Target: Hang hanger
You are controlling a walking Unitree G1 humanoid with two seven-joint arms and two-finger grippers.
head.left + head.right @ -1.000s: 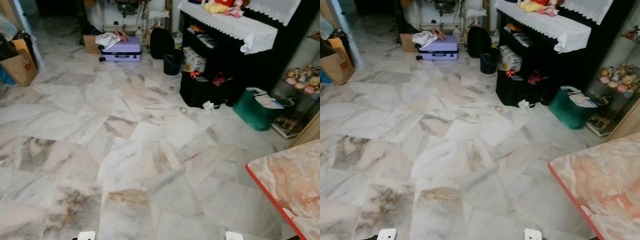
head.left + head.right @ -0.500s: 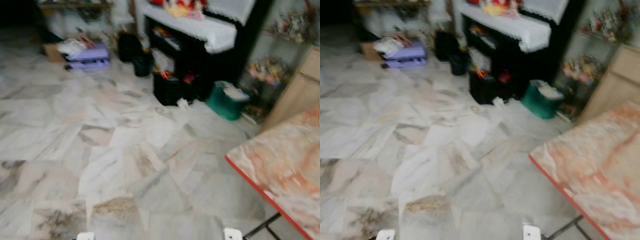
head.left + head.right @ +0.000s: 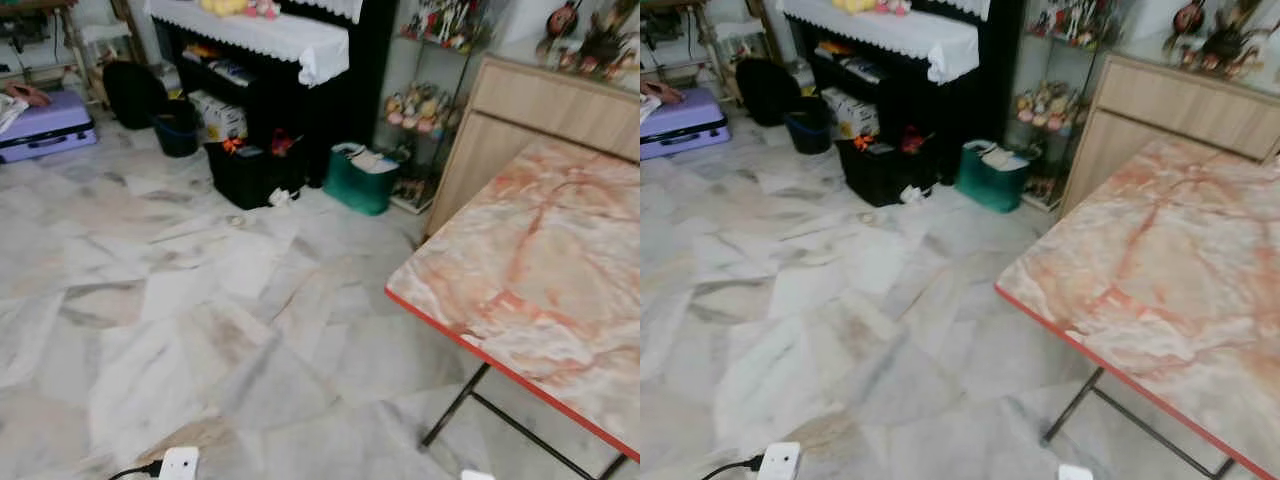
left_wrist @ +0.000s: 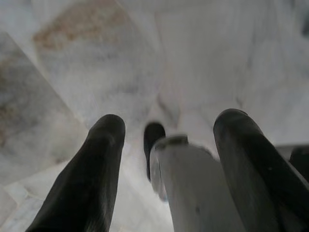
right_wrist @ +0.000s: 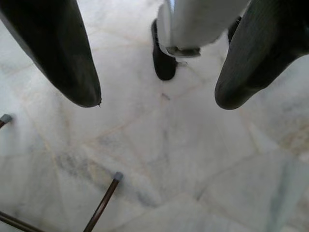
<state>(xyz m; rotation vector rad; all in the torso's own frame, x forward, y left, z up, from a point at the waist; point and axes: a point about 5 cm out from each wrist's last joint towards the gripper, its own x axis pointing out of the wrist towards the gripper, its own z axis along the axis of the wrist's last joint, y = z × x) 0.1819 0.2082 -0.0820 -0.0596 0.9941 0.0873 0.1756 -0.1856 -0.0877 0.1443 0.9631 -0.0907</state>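
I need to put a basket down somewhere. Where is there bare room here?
The pink marble-pattern tabletop with the red edge is bare. So is the pale marble floor beside it. It's crowded along the black cabinet: green box, black bags, purple suitcase.

A lived-in home: marble-tiled floor [image 3: 200, 300], purple suitcase [image 3: 40, 125], black piano [image 3: 300, 60] under a white lace cloth, figurine shelves [image 3: 425, 105], folding marble-pattern table [image 3: 540, 270].

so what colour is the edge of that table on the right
Red, around a pinkish marbled table top; clearest in the left eye view.
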